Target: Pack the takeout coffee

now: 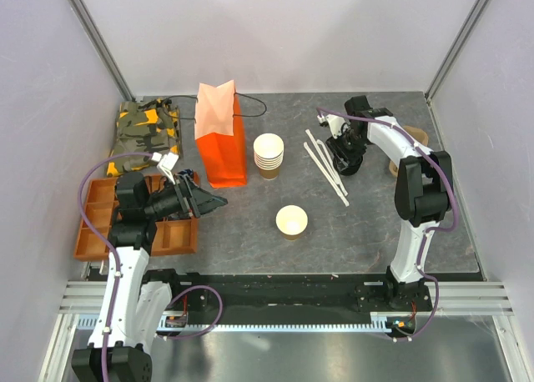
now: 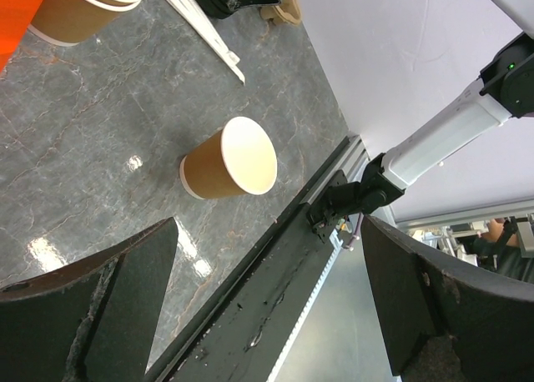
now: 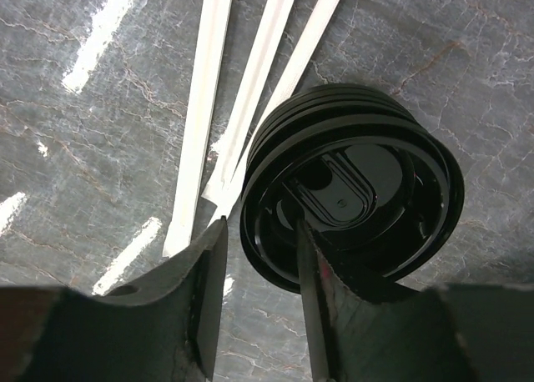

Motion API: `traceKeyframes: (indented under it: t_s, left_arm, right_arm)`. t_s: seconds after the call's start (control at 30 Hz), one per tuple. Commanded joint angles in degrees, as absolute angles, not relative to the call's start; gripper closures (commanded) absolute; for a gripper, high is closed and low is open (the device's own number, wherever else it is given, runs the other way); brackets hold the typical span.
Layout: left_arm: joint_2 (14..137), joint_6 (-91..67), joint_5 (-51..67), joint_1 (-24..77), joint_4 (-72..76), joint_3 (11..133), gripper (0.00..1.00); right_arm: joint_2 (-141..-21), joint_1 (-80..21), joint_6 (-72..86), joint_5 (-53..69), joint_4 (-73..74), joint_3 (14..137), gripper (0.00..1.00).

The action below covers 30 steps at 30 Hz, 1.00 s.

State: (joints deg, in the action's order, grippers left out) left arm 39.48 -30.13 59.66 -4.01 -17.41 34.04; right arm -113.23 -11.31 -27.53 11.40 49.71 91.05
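Note:
The takeout coffee is a lone tan paper cup (image 1: 291, 221) with a white rim, standing in the middle of the table with no lid on it. It also shows in the left wrist view (image 2: 225, 161). My left gripper (image 1: 209, 203) hovers wide open to the cup's left with nothing between its fingers (image 2: 269, 223). At the far right, my right gripper (image 1: 345, 158) is down over a stack of black lids (image 3: 359, 190). Its jaws (image 3: 259, 228) straddle the top lid's rim. One finger is inside the lid and the other outside, with a gap still showing.
An orange paper bag (image 1: 221, 140) stands open at the back left, with a stack of lidless tan cups (image 1: 268, 155) beside it. White wrapped straws (image 1: 327, 167) lie left of the lids. An orange compartment tray (image 1: 100, 219) sits at the near left, by my left arm.

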Motion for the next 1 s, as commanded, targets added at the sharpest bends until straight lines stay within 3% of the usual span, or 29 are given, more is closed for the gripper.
traceKeyframes:
  t_s: [0.0, 0.2, 0.5, 0.97]
  left_arm:
    - [39.5, -28.9, 58.9, -3.7, -15.0, 33.9, 0.02]
    - [39.9, -29.1, 58.7, -3.6, -14.3, 34.4, 0.05]
    - [39.6, -29.0, 59.4, -3.6, -14.3, 35.2, 0.07]
    - [40.9, -28.5, 59.9, -3.5, -14.1, 36.3, 0.08]
  right_arm:
    - [-112.9, -11.6, -28.7, 10.9, 48.7, 93.6, 0.57]
    - [-111.7, -11.6, -29.2, 10.9, 49.8, 94.1, 0.68]
    - [-109.8, -11.5, -28.4, 12.5, 52.6, 97.2, 1.0]
    - [-110.9, -11.4, -28.5, 12.0, 55.4, 99.7, 1.0]
